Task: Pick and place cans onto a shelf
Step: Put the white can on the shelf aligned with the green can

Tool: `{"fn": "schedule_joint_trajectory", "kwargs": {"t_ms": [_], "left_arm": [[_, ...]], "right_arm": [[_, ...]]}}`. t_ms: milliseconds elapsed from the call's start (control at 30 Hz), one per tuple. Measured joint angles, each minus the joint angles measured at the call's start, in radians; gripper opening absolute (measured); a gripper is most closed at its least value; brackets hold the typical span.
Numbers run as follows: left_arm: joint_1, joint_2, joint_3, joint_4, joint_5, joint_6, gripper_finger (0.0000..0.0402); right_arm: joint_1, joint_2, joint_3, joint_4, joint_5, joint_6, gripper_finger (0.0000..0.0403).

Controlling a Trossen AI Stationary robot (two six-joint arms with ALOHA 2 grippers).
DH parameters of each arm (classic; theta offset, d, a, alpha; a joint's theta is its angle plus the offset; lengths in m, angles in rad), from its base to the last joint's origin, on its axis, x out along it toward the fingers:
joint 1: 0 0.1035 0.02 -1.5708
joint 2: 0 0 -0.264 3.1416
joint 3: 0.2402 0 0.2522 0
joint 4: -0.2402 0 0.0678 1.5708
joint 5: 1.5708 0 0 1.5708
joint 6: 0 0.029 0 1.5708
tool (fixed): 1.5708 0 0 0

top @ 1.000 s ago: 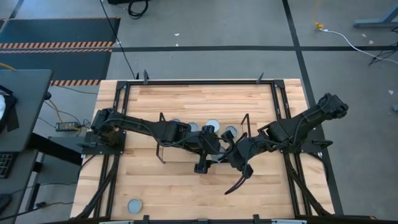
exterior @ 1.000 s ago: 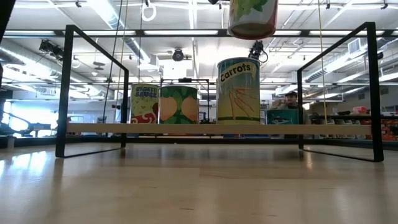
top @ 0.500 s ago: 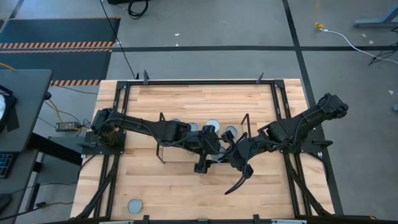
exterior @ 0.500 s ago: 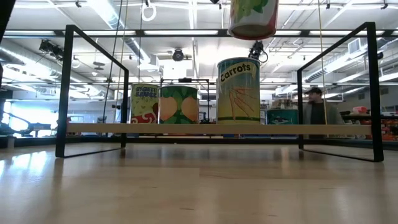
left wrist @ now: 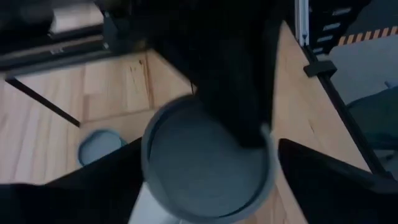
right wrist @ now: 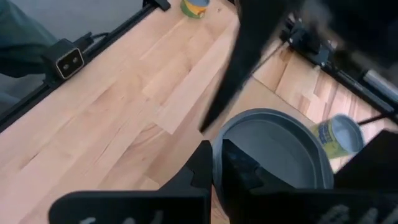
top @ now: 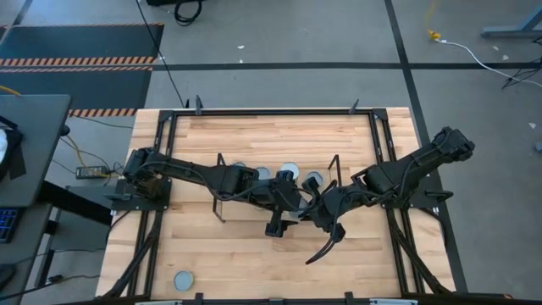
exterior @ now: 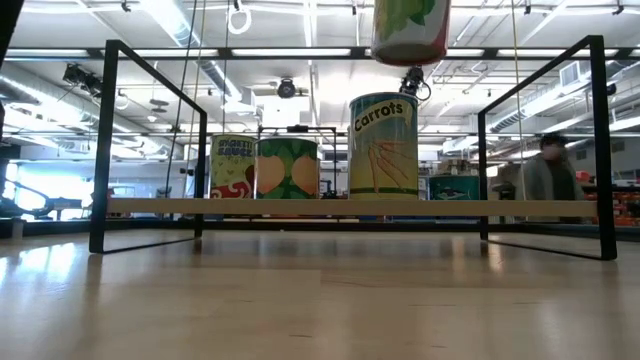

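1. A held can (exterior: 410,30) hangs upright above the shelf (exterior: 350,208), its long axis vertical, directly over the Carrots can (exterior: 384,146).
2. On the shelf stand four upright cans: the Carrots can, a teal can, a green can (exterior: 287,167) and a red-and-yellow can (exterior: 232,167) touching each other.
3. A lone can (top: 182,280) stands near the counter's (top: 254,254) front left corner, well apart from the shelf.
4. The left end effector (top: 284,216) and right end effector (top: 320,213) meet at the shelf's front middle; both wrist views show a grey can top between dark fingers, and the right one grips, but whether the left one also does cannot be told.
5. A person (exterior: 545,180) shows beyond the counter.
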Motion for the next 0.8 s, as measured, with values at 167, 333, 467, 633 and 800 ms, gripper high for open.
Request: {"fn": "schedule_joint_trajectory", "kwargs": {"t_ms": [167, 333, 467, 633, 800], "left_arm": [[-0.015, -0.030, 0.002, -0.018, -0.042, 0.031, 0.0389], [-0.032, -0.123, 0.002, -0.136, -0.068, -0.001, 0.0387], [-0.067, -0.231, 0.002, -0.315, -0.148, -0.059, 0.0387], [-0.121, -0.358, 0.002, -0.455, -0.344, -0.176, 0.0387], [-0.183, -0.438, 0.001, -0.503, -0.488, -0.226, 0.0387]], "right_arm": [[-0.001, -0.029, 0.000, -0.001, 0.004, 0.048, 0.0017], [-0.007, -0.077, 0.000, -0.054, 0.023, 0.123, 0.0017], [-0.015, -0.103, 0.000, -0.163, 0.065, 0.230, 0.0017], [0.001, -0.111, -0.059, -0.232, 0.087, 0.435, 0.0017], [0.022, -0.122, -0.196, -0.158, 0.099, 0.520, 0.0017]]}}
